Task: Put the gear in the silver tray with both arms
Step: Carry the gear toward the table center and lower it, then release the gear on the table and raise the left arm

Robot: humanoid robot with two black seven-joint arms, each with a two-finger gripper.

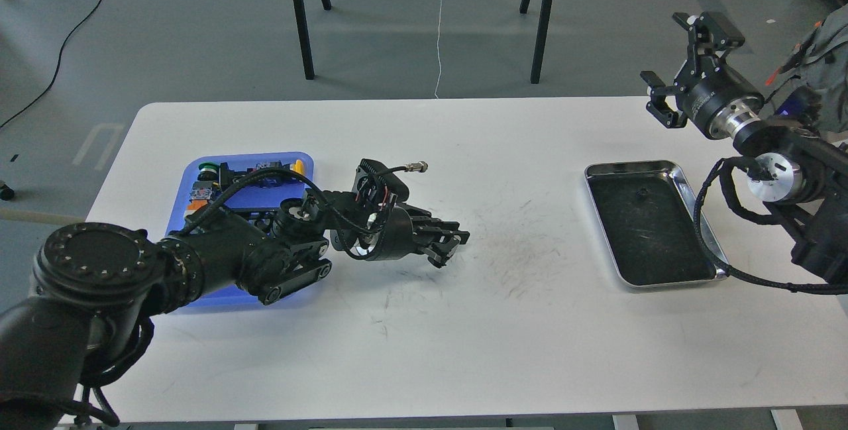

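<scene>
Grey floor (199, 39) with cables (59, 52) and black legs (301, 19) behind white table (464, 324).

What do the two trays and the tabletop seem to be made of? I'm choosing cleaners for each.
The silver tray looks like polished metal: its rim is mirror-bright, while its floor is dark and scratched. The blue tray looks like plastic, with an even, slightly translucent colour and soft rounded corners. The table has a matte white top, probably laminate, scuffed with dark marks.

Bare white table (530, 324) lies open between the blue tray (199, 171) and silver tray (689, 188).
</scene>
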